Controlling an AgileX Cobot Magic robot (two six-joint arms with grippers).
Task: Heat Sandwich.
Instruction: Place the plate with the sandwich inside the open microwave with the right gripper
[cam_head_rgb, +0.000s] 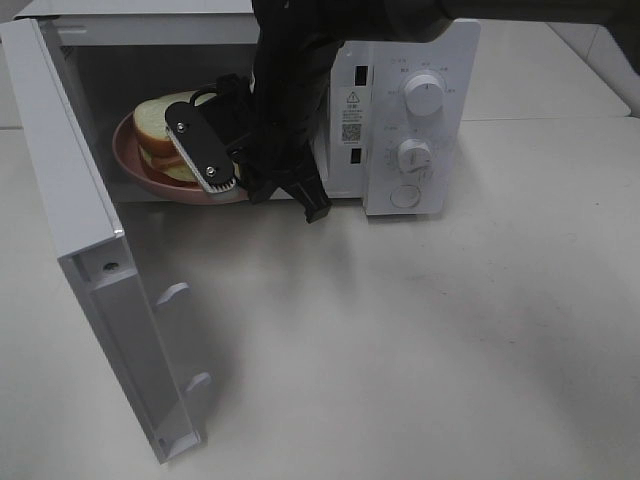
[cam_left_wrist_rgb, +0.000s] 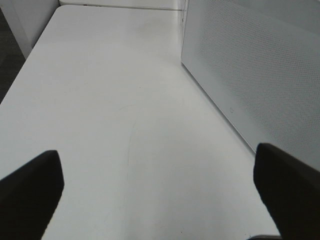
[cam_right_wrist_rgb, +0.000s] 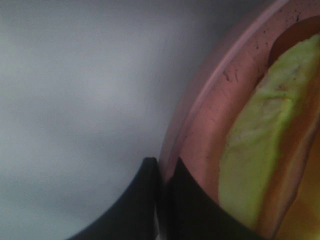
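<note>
- The sandwich (cam_head_rgb: 163, 128) lies on a pink plate (cam_head_rgb: 131, 166), just inside the open cavity of the microwave (cam_head_rgb: 455, 120), towards its left side.
- Step in hand, as I judge it: loading. The plate is in the oven mouth, with the door not yet closed and the heat not yet set.
- The left pincer (cam_left_wrist_rgb: 159, 187) has its fingers wide apart and holds nothing. It hangs over bare counter (cam_left_wrist_rgb: 115, 100) beside a perforated white wall.
- The right pincer (cam_right_wrist_rgb: 162, 167) reaches into the cavity with its fingers together, clamped on the plate's rim beside the green filling.
- Whether the plate already rests on the cavity floor I cannot tell.
- The next move probably calls for parting those fingers once the plate sits flat. The arm must then back straight out without dragging the rim, and clear the opening before the door (cam_head_rgb: 85, 250) swings shut.
- Count, left to right:
  - one door, standing open
  - one plate
  - one sandwich
  - one arm in the cavity
  - one microwave
  - two knobs, upper (cam_head_rgb: 425, 97) and lower (cam_head_rgb: 413, 156)
  - one round button (cam_head_rgb: 405, 196) beneath them
</note>
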